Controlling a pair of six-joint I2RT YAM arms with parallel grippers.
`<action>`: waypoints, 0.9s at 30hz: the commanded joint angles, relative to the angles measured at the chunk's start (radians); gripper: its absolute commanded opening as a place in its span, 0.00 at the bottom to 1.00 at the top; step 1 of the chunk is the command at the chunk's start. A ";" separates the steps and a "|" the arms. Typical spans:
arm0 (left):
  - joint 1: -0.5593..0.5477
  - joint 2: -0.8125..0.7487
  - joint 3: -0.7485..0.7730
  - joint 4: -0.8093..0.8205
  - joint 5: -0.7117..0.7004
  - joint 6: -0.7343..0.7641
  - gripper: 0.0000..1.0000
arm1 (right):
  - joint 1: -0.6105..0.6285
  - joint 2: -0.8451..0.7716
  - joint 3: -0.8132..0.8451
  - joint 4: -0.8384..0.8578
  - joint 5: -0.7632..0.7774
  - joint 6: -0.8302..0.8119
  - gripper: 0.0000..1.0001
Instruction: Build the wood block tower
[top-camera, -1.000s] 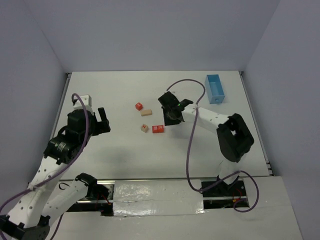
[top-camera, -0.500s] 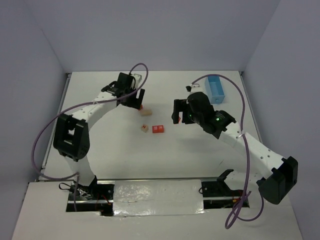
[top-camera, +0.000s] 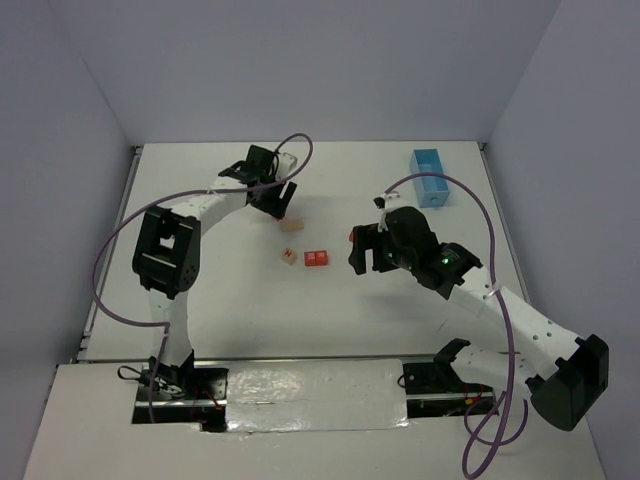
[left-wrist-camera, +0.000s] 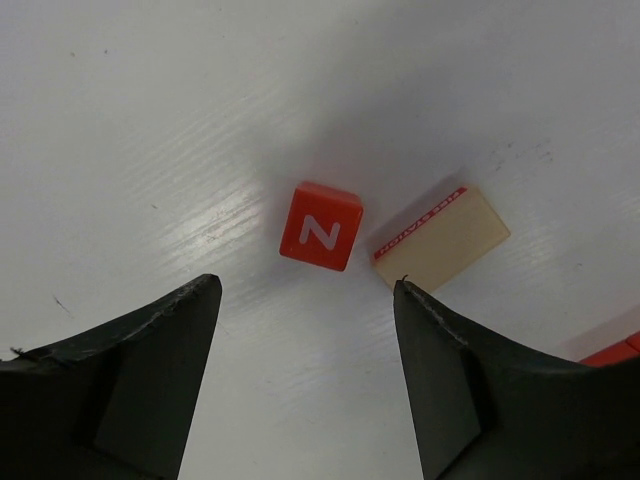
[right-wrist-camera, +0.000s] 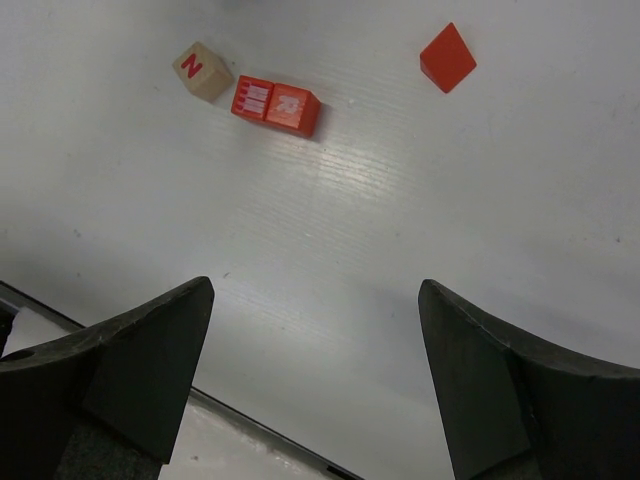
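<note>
The red N cube (left-wrist-camera: 321, 227) sits on the tabletop (left-wrist-camera: 150, 120), a tan block (left-wrist-camera: 440, 238) just beside it, nothing stacked; the left pincer (left-wrist-camera: 303, 290) hangs apart above this cube and probably must drop and pinch it, while the right pincer (right-wrist-camera: 315, 290) is apart and empty, farther from the cube.

Left wrist view: a red block (left-wrist-camera: 617, 352) cut off by the right edge. Overhead view: the left gripper (top-camera: 277, 203) covers most of the red cube (left-wrist-camera: 321, 226).
</note>
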 joint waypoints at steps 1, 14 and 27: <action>0.010 0.037 0.085 0.023 0.012 0.061 0.81 | 0.002 -0.010 0.003 0.038 -0.024 -0.021 0.90; 0.030 0.149 0.194 -0.055 0.090 0.082 0.71 | 0.009 -0.012 -0.003 0.039 -0.012 -0.023 0.90; 0.030 0.155 0.161 -0.061 0.083 0.072 0.62 | 0.009 -0.009 -0.006 0.044 -0.018 -0.024 0.90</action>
